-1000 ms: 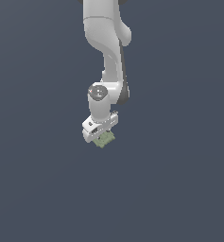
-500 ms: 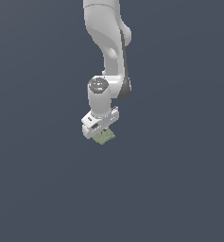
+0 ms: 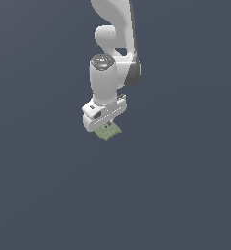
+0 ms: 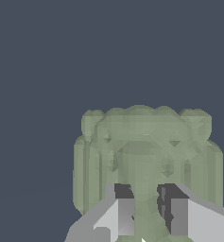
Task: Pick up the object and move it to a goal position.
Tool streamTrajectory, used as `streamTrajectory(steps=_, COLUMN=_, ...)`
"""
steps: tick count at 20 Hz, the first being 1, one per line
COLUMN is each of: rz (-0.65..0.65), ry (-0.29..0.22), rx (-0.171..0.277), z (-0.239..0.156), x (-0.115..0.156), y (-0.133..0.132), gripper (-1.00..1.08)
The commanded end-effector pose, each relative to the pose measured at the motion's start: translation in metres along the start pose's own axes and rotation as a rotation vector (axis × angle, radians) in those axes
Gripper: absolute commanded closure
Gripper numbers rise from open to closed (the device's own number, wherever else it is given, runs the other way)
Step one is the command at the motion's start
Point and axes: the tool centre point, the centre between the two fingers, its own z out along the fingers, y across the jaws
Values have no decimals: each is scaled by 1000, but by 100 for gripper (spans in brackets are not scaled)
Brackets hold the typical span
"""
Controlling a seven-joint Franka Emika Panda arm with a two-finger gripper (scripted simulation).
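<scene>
- Presently, the object point(image 3: 107, 131), a small pale olive-green piece with a ridged, bumpy face and an irregular outline, sits directly beneath the white gripper point(image 3: 105, 128), near the centre of the exterior view.
- In the wrist view the object point(image 4: 146, 158) fills the space ahead of the fingers point(image 4: 121, 215), with its narrow middle part lying between them.
- The fingers stand close together, one on each side of that middle part, pressed against it: they grip the object.
- The object is narrower than the gripper body above it.
- The arm point(image 3: 109, 73) descends from the top of the exterior view, wrist pointing downward.
- The surface point(image 3: 185, 185) is plain dark grey-blue; whether the object touches it cannot be determined.
</scene>
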Motion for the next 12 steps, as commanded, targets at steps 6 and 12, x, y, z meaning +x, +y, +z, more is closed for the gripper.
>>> streamTrajectory(steps=6, rz=-1, ry=0, rx=2, z=-83, x=7, y=-7, gripper=108)
streamTrajectory(steps=12, rz=-1, ry=0, rx=3, z=-146, x=13, y=-11, gripper=108)
